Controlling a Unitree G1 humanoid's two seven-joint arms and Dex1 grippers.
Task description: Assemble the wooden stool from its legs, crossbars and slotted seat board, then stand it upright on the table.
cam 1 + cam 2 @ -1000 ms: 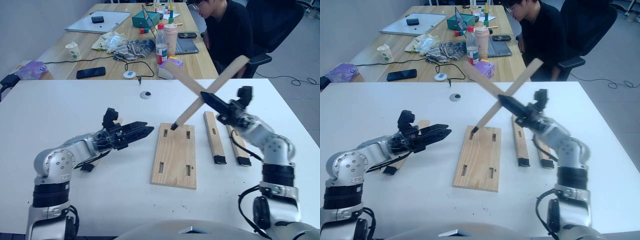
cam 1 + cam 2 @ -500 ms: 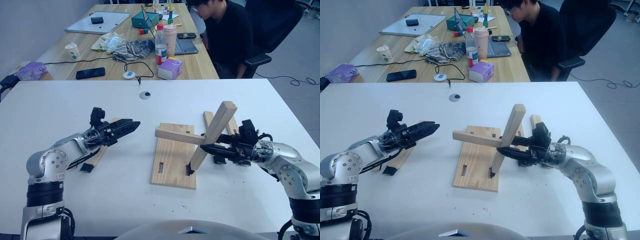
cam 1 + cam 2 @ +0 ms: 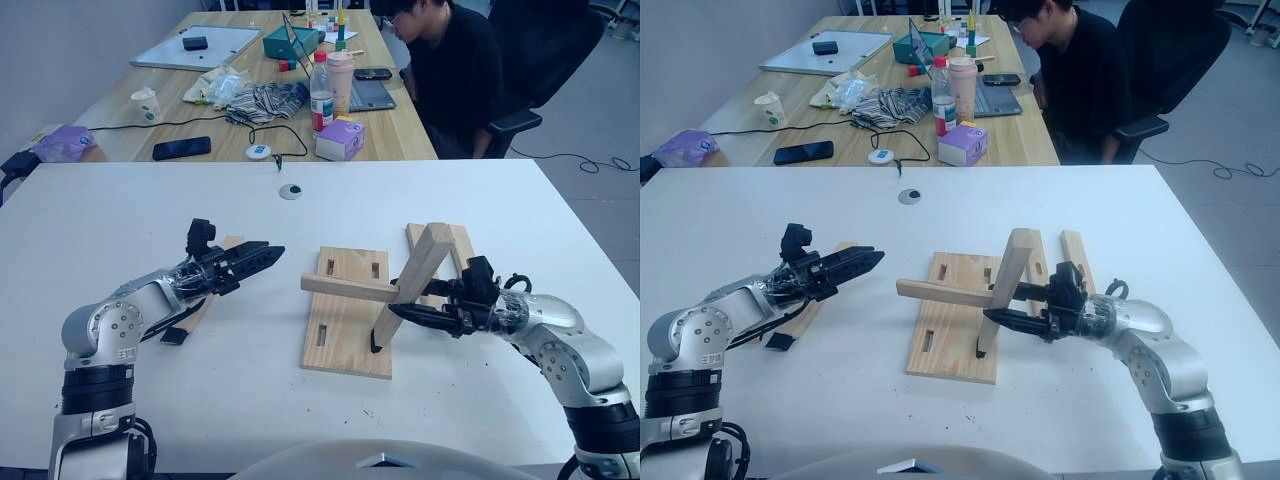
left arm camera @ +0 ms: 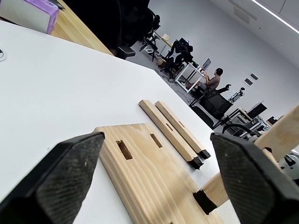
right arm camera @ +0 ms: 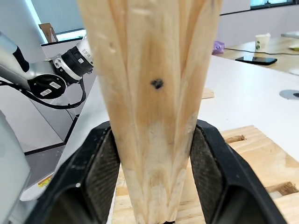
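One leg piece (image 3: 424, 256) gripped by right hand (image 3: 394, 312), over seat board (image 3: 335, 338), left hand (image 3: 272, 252) spread

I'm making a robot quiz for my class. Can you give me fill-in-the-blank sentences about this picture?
The right gripper is ___ on a leg.
The left gripper is ___ and empty.
The board lies ___ on the table.
___ loose legs lie right of the board.
Missing: shut, open, flat, two.
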